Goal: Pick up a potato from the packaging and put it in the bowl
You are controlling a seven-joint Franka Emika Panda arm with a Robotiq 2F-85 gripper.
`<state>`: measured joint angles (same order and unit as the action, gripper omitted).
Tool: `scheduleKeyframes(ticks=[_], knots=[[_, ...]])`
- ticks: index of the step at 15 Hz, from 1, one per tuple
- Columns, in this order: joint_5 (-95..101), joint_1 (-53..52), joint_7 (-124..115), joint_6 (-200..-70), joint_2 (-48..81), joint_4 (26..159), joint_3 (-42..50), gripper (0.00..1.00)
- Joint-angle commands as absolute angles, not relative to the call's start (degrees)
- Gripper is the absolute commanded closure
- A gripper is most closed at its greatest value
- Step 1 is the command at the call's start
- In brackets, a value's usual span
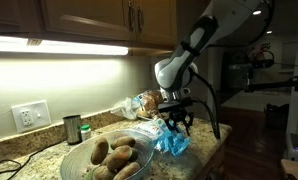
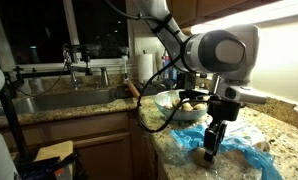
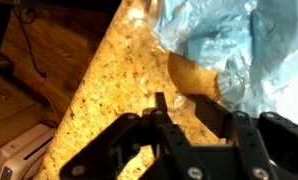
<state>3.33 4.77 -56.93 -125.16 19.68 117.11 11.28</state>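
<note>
Speckled granite counter (image 3: pixel 89 90) (kitchen) beneath the packaging (image 3: pixel 219 30)

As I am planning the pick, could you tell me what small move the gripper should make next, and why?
Probably ease the gripper down toward the potato: its brown end pokes out of the blue bag, just ahead of the gripper in the wrist view.

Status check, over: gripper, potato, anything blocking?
Gripper low over packaging, jaws partly open, nothing seen held. Potato pokes out of its mouth, just ahead. Bowl holds potatoes; packaging partly covers the potato.
</note>
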Motion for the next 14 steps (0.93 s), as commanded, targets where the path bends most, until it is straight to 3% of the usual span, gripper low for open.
scheduleKeyframes(ticks=[1,5,14], knots=[[3.2,3.9,-57.0,-125.8,16.6,120.0,11.1,0.30],[3.5,3.1,-57.2,-124.5,16.5,120.1,10.3,0.03],[6.4,-1.6,-64.9,-121.2,15.1,120.9,9.5,0.00]])
